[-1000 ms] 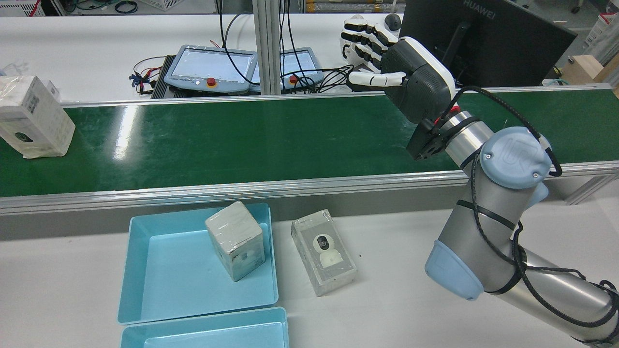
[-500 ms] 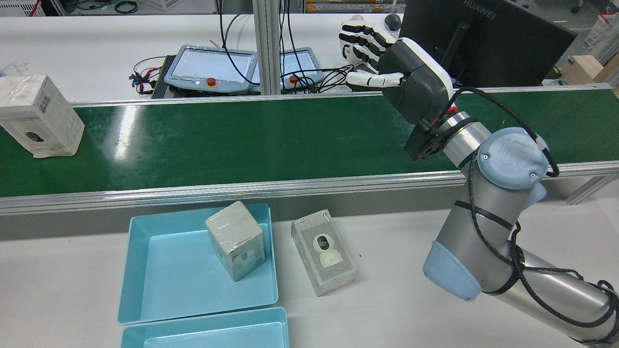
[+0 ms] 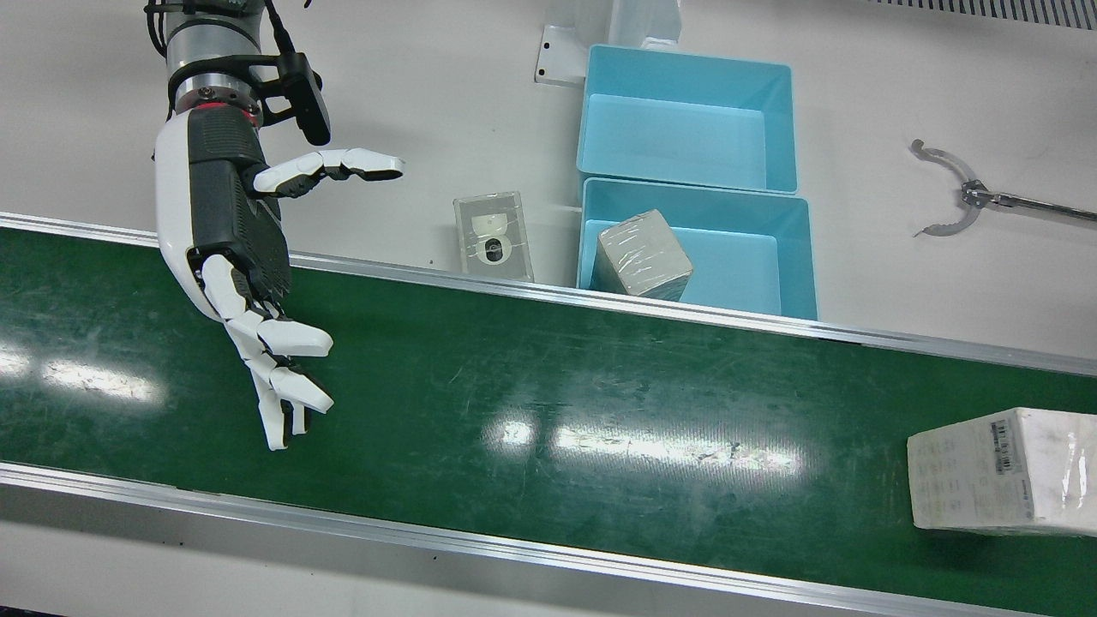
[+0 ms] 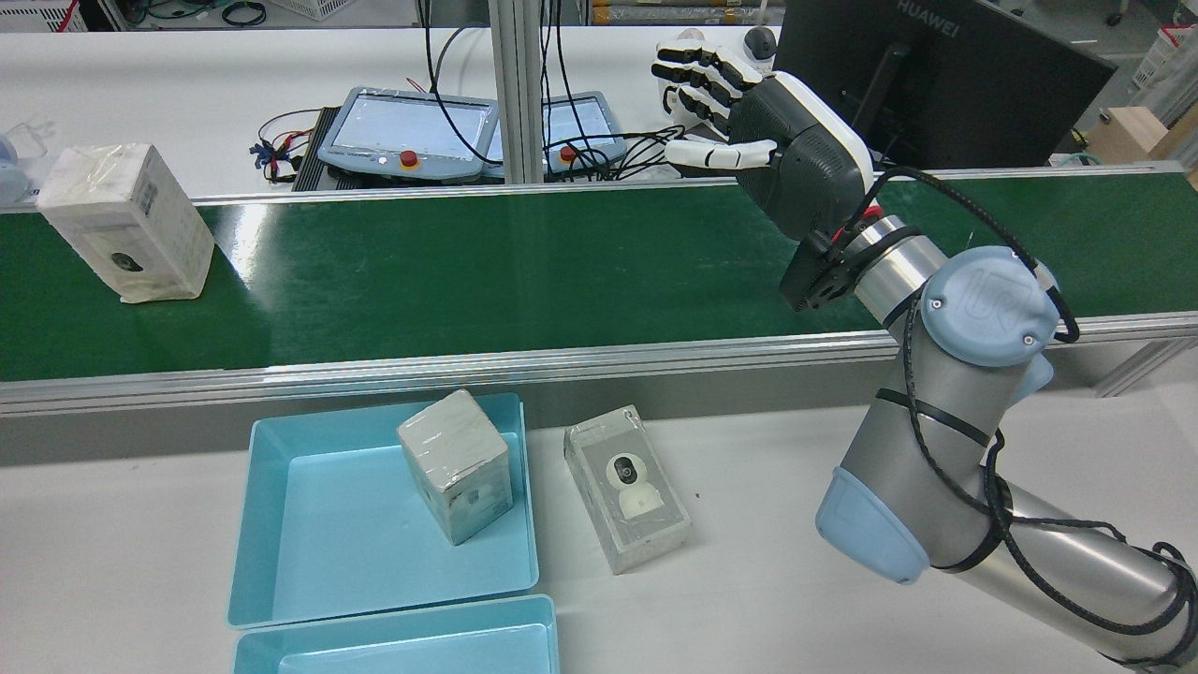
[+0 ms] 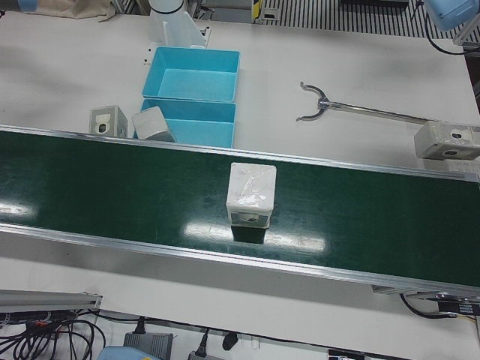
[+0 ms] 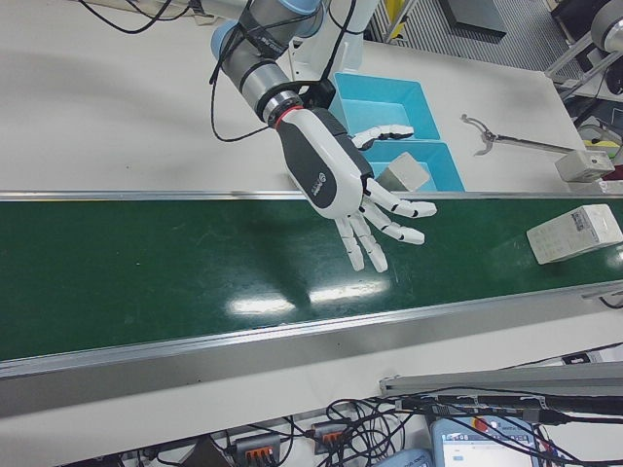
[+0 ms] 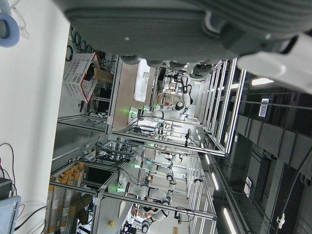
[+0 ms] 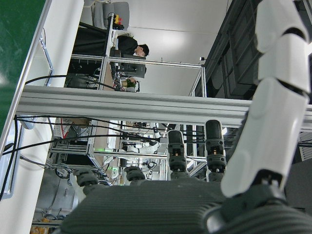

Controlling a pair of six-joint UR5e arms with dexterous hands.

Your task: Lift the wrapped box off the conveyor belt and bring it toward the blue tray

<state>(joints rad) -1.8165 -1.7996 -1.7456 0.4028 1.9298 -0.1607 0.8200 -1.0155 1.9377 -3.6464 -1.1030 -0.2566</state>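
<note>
The wrapped box (image 4: 124, 222) is sitting on the green conveyor belt (image 4: 487, 271), standing upright in clear film with a small round picture on the side facing the rear camera. In the rear view it is lying near the belt's left end; in the front view (image 3: 998, 471) it is showing at the belt's right end, close to the edge away from the robot. Nothing is touching it.

Well apart from the box along the belt, the right hand (image 4: 763, 140) is hovering above the belt, holding nothing, its fingers (image 3: 274, 368) spreading wide and its thumb sticking out sideways. The right-front view (image 6: 355, 209) is showing it with the back of the hand facing that camera.

On the robot's side of the belt, on the white table (image 4: 767, 580), the blue tray (image 4: 281, 562) is lying just beside the belt frame. A second wrapped box (image 4: 457, 463), grey and squat, is resting tilted in the corner of the tray nearest the belt. Just beside the tray a camera box (image 4: 627, 487) is lying flat on the table. Another blue tray (image 3: 686, 111) is butting against the first one, on the side away from the belt. A long reacher tool (image 3: 968, 193) is lying on the table, well apart from the trays.

I cannot tell how the left hand (image 7: 195, 29) is standing: only its dark underside is showing in its own camera.
</note>
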